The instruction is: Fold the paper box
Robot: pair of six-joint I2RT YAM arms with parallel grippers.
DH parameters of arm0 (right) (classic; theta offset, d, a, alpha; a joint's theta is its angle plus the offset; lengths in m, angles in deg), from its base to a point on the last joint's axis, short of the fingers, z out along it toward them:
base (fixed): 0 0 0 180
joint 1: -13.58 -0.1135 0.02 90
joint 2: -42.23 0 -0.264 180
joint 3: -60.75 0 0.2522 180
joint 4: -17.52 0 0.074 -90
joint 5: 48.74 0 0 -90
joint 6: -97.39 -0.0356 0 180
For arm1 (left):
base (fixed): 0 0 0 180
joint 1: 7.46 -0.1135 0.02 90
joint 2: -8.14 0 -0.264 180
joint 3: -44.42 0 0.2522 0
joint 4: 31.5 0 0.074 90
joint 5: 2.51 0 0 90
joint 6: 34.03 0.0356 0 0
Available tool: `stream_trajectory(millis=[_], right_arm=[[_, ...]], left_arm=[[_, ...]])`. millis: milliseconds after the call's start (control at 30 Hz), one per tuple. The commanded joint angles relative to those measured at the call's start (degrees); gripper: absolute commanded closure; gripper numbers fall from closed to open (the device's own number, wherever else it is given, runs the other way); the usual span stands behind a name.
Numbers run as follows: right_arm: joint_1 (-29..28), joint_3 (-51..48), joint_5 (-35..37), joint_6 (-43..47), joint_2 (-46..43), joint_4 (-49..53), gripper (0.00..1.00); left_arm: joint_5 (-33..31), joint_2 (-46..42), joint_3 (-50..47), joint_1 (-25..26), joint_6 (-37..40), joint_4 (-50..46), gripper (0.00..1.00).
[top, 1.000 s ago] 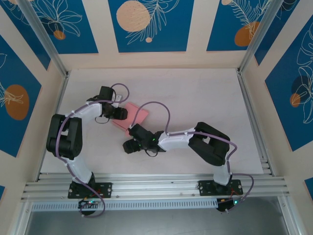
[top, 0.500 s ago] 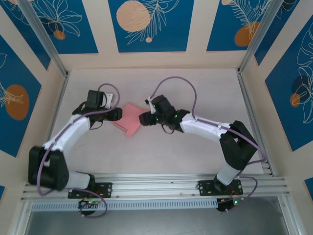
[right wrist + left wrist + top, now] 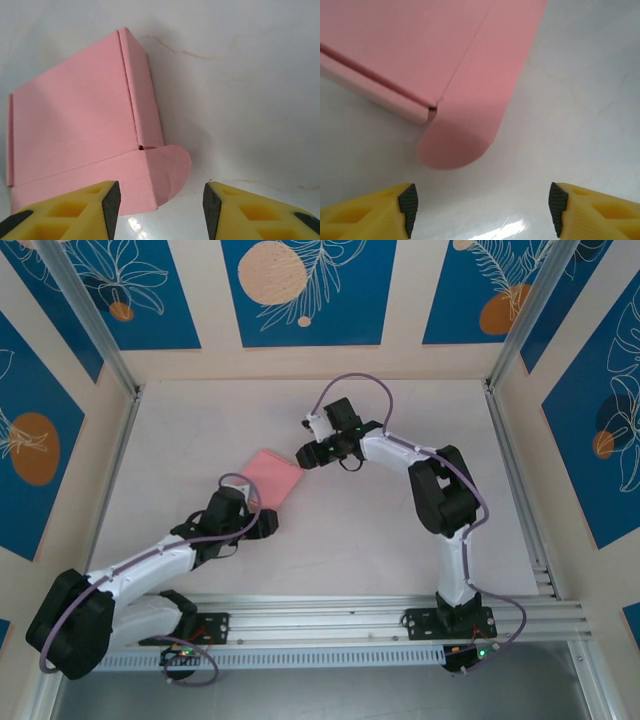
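Left hand (image 3: 482, 210) and right hand (image 3: 161, 207) are spread, holding nothing; I judge the box (image 3: 272, 476) mostly folded, with the front flap and its two rounded end tabs left to tuck.

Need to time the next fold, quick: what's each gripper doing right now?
Left gripper: open, holding nothing; the paper box lies just ahead.
Right gripper: open, gripping nothing; one of the box's rounded end tabs sits by its fingertips.
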Motion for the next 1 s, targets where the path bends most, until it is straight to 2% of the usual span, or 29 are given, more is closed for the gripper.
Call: stream_trajectory(millis=[0, 200, 500, 967], right_arm=[[-0.37, 2.58, -5.59, 1.93, 0.93, 1.45, 0.51], [-0.3, 5.37, -7.78, 2.25, 3.68, 2.89, 0.52], [-0.39, 6.14, -8.93, 2.42, 5.92, 2.96, 0.54], [-0.79, 6.94, -9.63, 2.66, 7.83, 3.88, 0.54]], left_arm=[[-4.28, 0.73, -0.54, 0.92, -3.42, 6.19, 0.29], [-3.22, 5.34, 2.12, 1.08, -2.9, 5.5, 0.38], [-2.58, 8.7, 2.4, 1.75, -4.21, 6.88, 0.38], [-3.59, 11.02, 5.54, 1.93, -2.27, 4.56, 0.38]])
